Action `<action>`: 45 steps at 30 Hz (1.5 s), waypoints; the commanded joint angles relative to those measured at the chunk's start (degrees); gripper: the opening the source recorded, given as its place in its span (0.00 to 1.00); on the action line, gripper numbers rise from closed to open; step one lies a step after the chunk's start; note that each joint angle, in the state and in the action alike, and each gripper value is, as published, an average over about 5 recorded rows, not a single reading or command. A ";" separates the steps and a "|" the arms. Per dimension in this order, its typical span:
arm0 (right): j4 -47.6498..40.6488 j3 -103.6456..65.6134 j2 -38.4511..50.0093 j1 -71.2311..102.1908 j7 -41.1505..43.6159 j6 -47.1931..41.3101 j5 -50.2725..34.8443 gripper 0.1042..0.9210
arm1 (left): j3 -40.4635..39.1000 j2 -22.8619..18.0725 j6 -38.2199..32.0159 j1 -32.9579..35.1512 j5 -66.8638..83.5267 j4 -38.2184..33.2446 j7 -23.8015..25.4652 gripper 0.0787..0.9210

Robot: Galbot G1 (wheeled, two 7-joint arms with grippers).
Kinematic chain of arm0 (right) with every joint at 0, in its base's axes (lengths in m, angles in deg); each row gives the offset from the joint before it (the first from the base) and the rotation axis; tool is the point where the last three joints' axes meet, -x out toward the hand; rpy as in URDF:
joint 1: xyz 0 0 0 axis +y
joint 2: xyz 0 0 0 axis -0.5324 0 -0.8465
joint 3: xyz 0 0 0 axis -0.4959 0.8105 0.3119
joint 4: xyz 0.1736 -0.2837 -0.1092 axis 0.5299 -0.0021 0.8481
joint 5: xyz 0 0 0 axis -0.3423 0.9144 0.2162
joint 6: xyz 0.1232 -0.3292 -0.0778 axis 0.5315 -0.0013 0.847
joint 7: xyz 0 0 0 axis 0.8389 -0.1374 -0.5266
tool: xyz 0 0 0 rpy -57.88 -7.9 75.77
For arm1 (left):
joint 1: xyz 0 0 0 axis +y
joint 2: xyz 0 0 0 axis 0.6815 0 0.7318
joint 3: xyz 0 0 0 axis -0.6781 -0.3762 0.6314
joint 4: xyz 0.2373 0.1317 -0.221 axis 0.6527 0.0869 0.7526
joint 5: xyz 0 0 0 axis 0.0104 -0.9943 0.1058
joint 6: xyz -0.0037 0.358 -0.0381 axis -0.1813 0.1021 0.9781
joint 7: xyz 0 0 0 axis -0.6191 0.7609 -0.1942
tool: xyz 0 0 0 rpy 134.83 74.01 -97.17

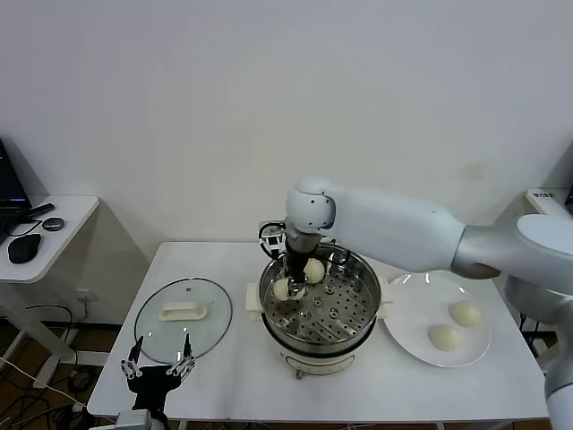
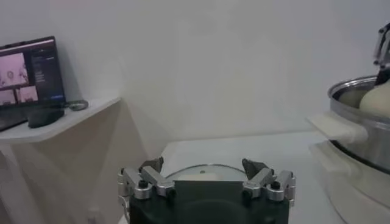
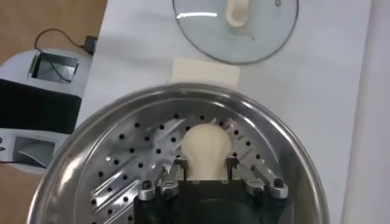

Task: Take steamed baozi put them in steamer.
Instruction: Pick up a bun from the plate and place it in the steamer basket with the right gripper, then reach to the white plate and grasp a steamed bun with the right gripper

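My head camera looks down over the bench (image 1: 224, 376); my right wrist camera peers closely into the steamer (image 3: 109, 140), sharing it.

Readable text: none anywhere.
Monitor (image 2: 27, 73), upper left of the left wrist view: writing on screen too small to read.

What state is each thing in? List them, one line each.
Round shiny stainless-steel steamer: uncovered, two buns inside.
Round glass lid with cream handle: off, flat on the table.
Cream-white baozi in the right end effector: gripped, over the perforated tray.
Flat white plate: holds two buns.
Right end effector: shut on the bun.
Left end effector: open, parked near the lid.
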 commanded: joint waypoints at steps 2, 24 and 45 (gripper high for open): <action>-2.23 -0.15 -3.07 2.05 -0.84 -0.46 1.29 0.37 | 0.00 0.02 0.15 -0.12 0.15 -0.08 0.17 0.88; 10.11 -3.44 9.89 -1.52 -0.35 -0.44 1.25 0.88 | 0.06 -0.90 0.61 -0.26 0.71 -0.21 0.50 0.88; 20.10 -22.80 54.56 6.99 9.90 13.58 9.32 0.88 | 1.46 -0.31 0.85 -0.34 0.95 1.63 0.80 0.88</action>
